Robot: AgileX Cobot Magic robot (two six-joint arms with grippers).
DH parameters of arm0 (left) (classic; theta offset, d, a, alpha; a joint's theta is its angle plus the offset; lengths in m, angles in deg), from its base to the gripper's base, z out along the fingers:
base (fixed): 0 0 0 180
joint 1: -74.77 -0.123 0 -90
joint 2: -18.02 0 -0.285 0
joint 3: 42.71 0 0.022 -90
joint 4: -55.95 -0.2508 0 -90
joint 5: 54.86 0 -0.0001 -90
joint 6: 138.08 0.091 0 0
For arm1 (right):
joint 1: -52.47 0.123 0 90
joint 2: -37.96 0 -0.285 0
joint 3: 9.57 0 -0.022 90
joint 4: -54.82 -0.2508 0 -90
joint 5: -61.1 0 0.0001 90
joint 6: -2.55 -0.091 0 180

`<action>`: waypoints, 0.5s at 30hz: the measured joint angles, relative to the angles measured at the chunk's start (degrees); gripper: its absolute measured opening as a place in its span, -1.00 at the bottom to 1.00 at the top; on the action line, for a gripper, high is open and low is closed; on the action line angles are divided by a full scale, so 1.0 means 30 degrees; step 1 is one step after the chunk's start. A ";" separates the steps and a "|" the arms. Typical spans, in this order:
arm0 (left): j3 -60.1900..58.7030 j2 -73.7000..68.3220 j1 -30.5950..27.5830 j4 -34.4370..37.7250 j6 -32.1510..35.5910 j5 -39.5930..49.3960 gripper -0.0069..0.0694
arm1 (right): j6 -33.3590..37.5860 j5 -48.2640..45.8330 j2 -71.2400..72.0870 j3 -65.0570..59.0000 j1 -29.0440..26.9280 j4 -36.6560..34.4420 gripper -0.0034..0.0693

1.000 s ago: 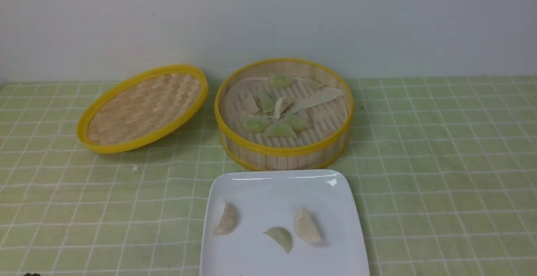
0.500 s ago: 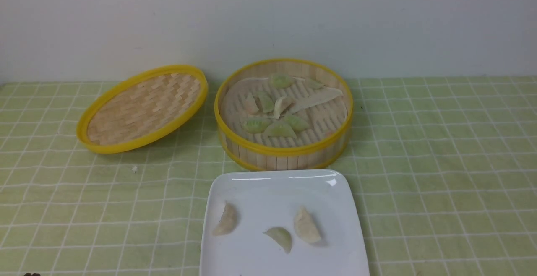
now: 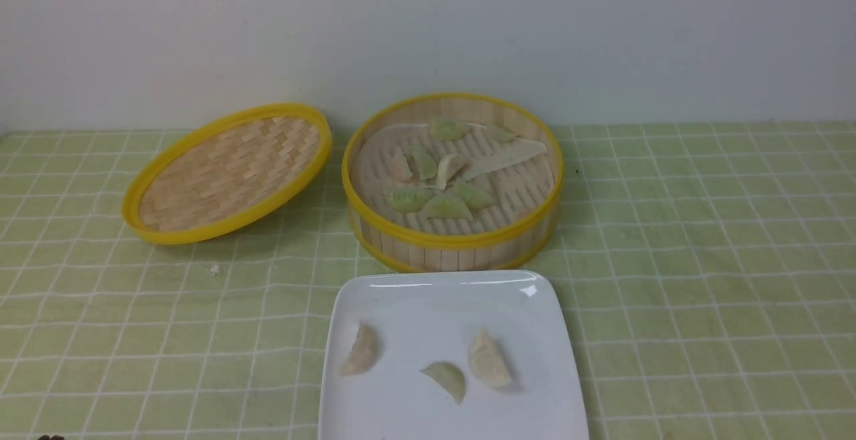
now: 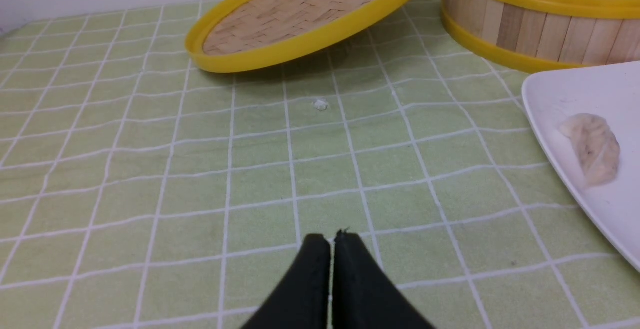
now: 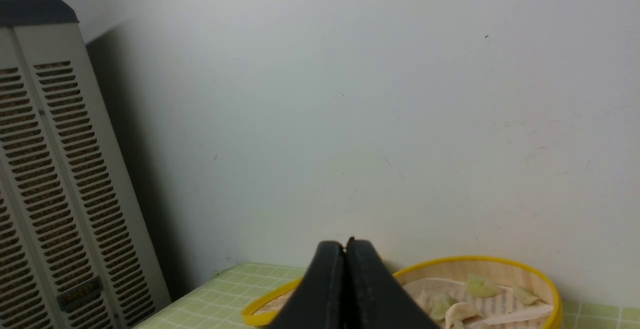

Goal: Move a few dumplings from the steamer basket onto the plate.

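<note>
Three dumplings (image 3: 487, 360), two pale cream and one light green, lying apart from one another on a glossy white square plate (image 3: 401, 420) with rounded corners; of these, the pinkish-cream one lies nearest the plate's left edge, the green one near the middle, and the other cream one just to the right of the green. Landmark piece: one round bamboo steamer basket (image 3: 449, 243), slatted walls, yellow rims above and below, standing upright directly beyond the plate, whose far edge comes right up beside it. Inside the basket: several further dumplings, light green and pale cream, most of them gathered left of the basket's centre and toward its near side, with two green pieces by the far wall; whitish liner (image 3: 508, 159) beneath, a strip of it raised on the right half. To the left of the basket: one shallow woven lid (image 3: 227, 172), yellow-rimmed, set at a tilt, its right side the higher. Nearer than the lid and to the left of the basket: one small white scrap (image 3: 214, 269). Under all: one green cloth (image 3: 702, 279) with a white grid, spreading to both sides of the basket. Behind the basket: one pale wall (image 3: 428, 32). Two grippers, left (image 4: 332, 241) and right (image 5: 346, 249), each well apart from the basket, fingertips together, holding no dumpling.
</note>
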 joint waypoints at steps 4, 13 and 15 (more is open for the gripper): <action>0.0000 0.0000 0.0000 0.0000 0.0000 0.0000 -0.83 | 0.0703 0.0000 0.0000 -0.0019 0.0000 0.0376 -0.95; 0.0000 0.0000 0.0000 0.0000 0.0000 0.0000 -0.83 | 0.3246 0.0002 0.0000 -0.1720 0.0000 0.0281 -0.95; 0.0000 0.0000 0.0000 0.0000 0.0000 0.0000 -0.83 | 0.3332 0.0002 0.0031 -0.2156 0.0000 0.0281 -0.95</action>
